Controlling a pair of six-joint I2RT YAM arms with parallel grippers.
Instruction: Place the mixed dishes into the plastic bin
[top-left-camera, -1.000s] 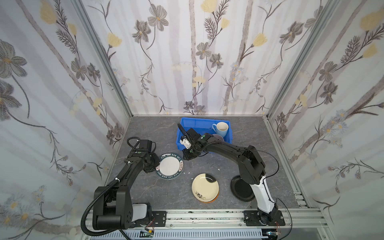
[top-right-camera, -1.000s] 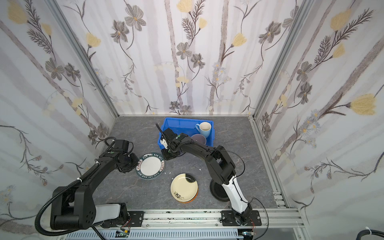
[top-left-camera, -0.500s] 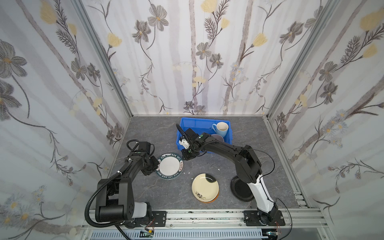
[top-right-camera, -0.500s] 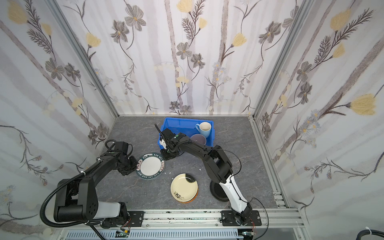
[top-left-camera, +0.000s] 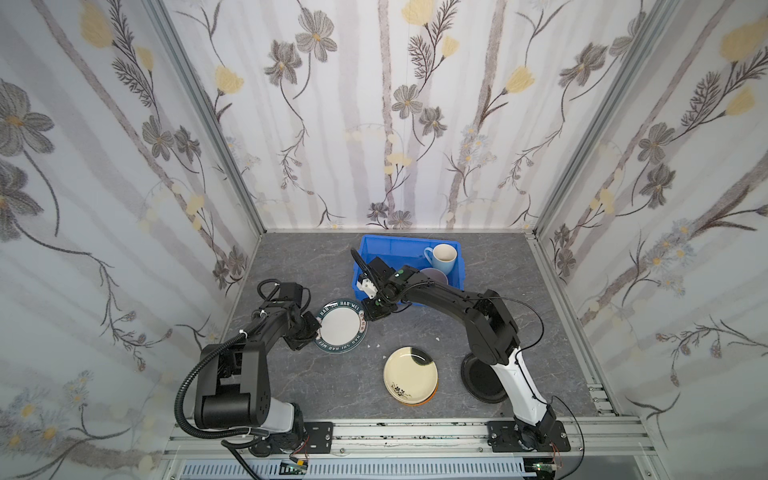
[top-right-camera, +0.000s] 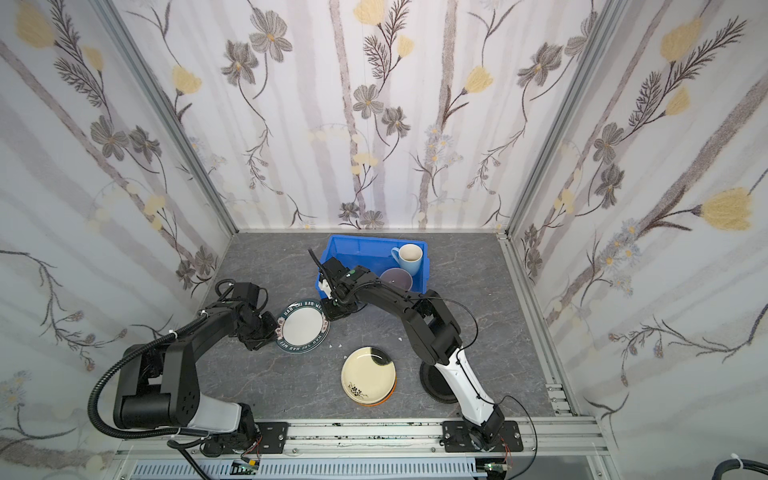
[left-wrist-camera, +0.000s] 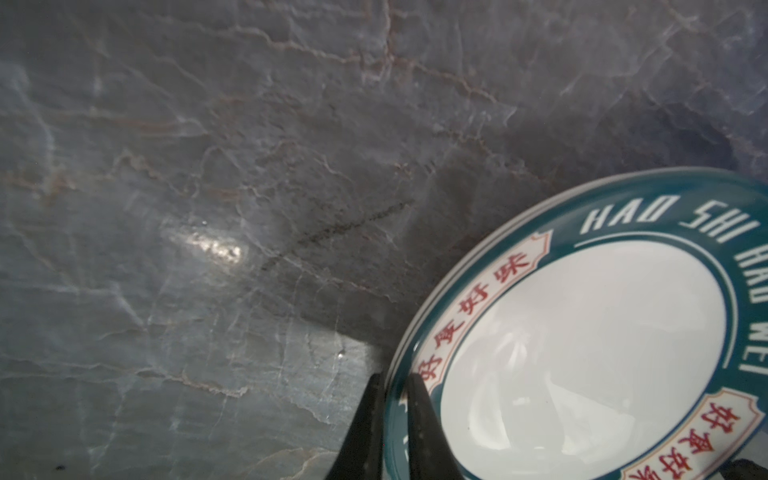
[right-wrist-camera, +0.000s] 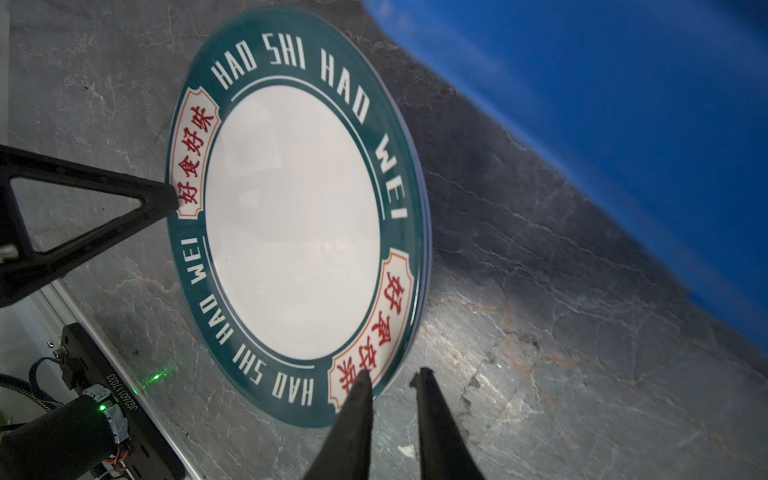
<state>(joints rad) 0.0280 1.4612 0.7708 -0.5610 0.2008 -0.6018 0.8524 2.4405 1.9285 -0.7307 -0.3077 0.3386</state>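
A grey, marble-veined tabletop carries the blue bin at 12 o'clock. At 9 o'clock is the lettered plate; whether it lies flat cannot be told. Near 6 o'clock an orange plate rests on the stone with a cream plate stacked on it. A black plate lies at 4 o'clock, and small white chips are scattered near the centre.

The left gripper has edged in and narrowed its fingers onto the lettered plate rim.
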